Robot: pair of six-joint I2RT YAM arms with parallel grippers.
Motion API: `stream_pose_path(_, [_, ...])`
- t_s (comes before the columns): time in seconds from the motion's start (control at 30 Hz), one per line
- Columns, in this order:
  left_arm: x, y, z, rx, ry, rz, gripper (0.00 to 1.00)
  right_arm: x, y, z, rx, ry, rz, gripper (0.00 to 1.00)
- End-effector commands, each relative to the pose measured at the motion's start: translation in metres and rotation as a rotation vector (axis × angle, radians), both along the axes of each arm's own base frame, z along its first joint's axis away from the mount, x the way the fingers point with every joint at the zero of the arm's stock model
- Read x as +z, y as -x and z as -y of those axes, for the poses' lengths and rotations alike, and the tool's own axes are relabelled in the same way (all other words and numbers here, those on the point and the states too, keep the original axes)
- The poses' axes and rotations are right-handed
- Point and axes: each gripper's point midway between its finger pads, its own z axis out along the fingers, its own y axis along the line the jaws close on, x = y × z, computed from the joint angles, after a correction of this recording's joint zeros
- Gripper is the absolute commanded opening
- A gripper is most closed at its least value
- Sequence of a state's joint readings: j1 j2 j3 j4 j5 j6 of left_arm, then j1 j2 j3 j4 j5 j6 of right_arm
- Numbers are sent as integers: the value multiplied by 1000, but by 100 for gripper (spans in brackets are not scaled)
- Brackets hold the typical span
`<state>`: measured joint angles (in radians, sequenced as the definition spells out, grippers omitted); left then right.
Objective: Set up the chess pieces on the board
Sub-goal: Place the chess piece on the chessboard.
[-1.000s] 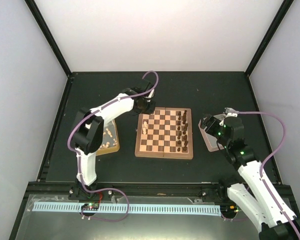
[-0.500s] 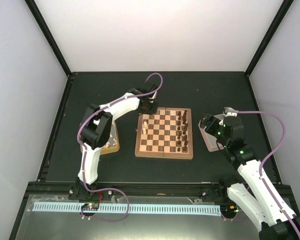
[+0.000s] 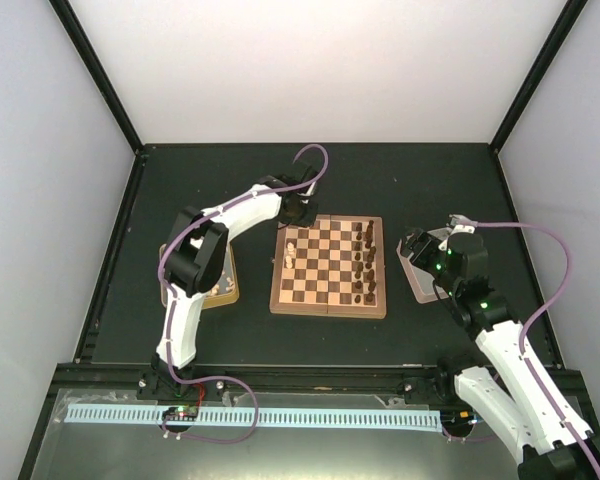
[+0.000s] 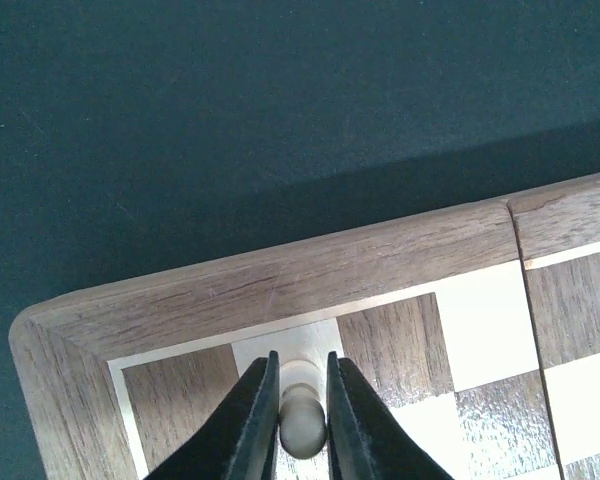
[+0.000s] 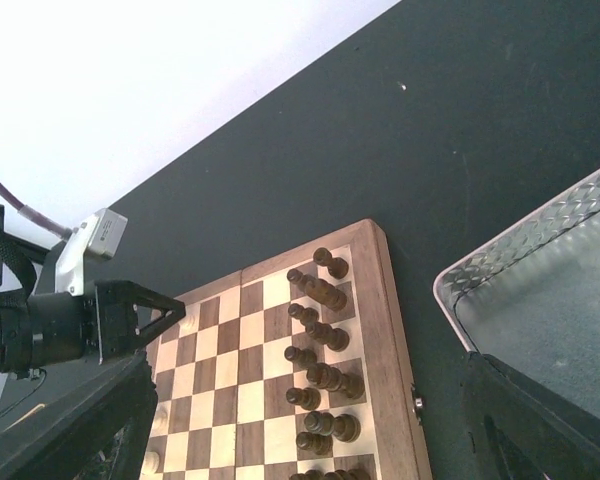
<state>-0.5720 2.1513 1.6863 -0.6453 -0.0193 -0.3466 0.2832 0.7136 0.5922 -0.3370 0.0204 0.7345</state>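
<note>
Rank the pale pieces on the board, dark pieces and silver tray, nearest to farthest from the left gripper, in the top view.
1. Pale pieces: board's left edge, by the left gripper.
2. Dark pieces: board's right side.
3. Silver tray: right of the board.

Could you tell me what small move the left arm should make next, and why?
Probably open the left gripper to let go. It is shut on an upright pale piece over a light square next to the board's corner. Whether the base already touches the wood is unclear, so ease down first if needed.
</note>
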Motion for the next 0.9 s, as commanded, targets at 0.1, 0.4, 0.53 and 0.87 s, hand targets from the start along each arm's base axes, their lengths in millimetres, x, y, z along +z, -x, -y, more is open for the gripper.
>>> stream_pose_path(0.1, [6,-11,10,-23,-5,36,23,14,-2,0,4,-2,46,84])
stream_pose_path(0.4, [64,-15,4,-8,13,118,45,17,-1,-1,13,-12,51,84])
stream_pose_path(0.53, [92,-1,-23,58,-14,162,49,17,-2,-5,30,-15,53,84])
stream_pose_path(0.87, [110,74,-153,400,-28,225,45,12,-5,-13,74,-22,30,84])
